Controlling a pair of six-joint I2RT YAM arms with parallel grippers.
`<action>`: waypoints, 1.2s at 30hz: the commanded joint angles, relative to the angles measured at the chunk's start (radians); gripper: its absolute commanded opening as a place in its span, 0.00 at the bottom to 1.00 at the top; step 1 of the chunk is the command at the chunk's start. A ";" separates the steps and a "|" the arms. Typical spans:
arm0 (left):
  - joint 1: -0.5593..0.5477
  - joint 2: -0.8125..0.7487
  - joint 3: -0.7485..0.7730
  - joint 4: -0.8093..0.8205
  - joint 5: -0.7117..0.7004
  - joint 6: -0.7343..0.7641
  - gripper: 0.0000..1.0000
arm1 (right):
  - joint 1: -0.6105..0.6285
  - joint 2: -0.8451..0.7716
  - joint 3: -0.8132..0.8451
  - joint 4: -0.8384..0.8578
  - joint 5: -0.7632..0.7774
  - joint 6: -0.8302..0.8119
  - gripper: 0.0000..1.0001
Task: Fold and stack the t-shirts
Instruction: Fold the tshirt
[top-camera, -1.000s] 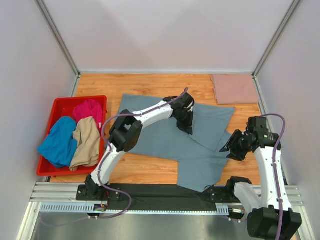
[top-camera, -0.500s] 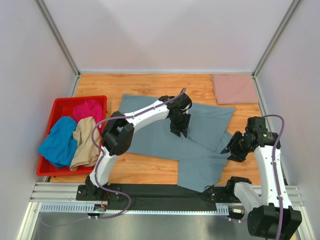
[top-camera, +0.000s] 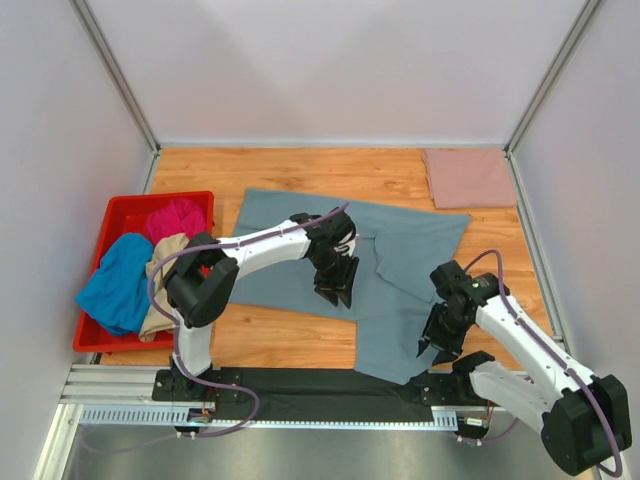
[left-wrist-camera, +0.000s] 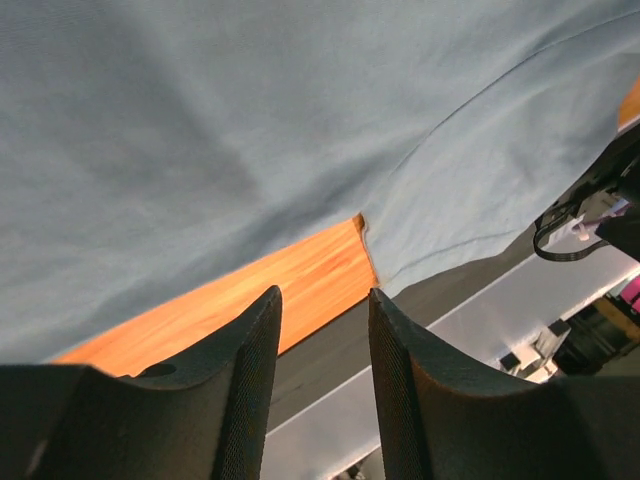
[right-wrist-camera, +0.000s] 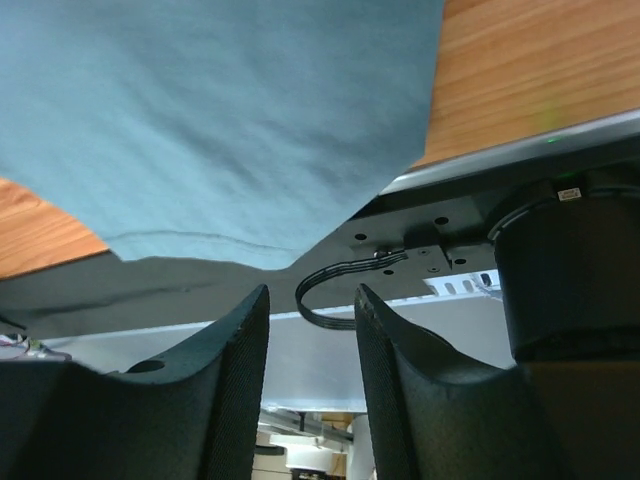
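Nearest, the right gripper (top-camera: 432, 345) hangs over the near right part of the slate grey-blue t-shirt (top-camera: 290, 270). Its fingers (right-wrist-camera: 235, 380) stand moderately apart with nothing between them, only the shirt's hem and the black base strip (top-camera: 300, 385) below. The tips are clear of the cloth. The shirt lies spread across the middle of the wooden table (top-camera: 300, 340), with its near right corner lapping over that strip.

A little farther and to the left, the left gripper (top-camera: 335, 288) is over the middle of the same shirt, close to its near edge. It is also parted and empty (the wrist view shows bare wood and cloth through the gap).

At the left, the red bin (top-camera: 115, 205) holds the bright blue t-shirt (top-camera: 115, 285) and the beige t-shirt (top-camera: 175, 285) side by side, with the magenta t-shirt (top-camera: 178, 218) behind them.

In the far right corner the dusty-pink t-shirt (top-camera: 468, 178) lies folded flat, well apart from both arms.
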 joint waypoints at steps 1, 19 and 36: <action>0.013 -0.004 0.030 0.077 0.049 0.028 0.48 | 0.022 0.003 -0.005 0.113 0.069 0.154 0.42; 0.275 -0.115 -0.072 -0.023 -0.144 0.019 0.50 | -0.312 0.689 0.299 0.308 0.419 -0.151 0.40; 0.430 -0.236 -0.184 -0.118 -0.206 0.082 0.51 | -0.539 0.947 0.681 0.156 0.430 -0.295 0.39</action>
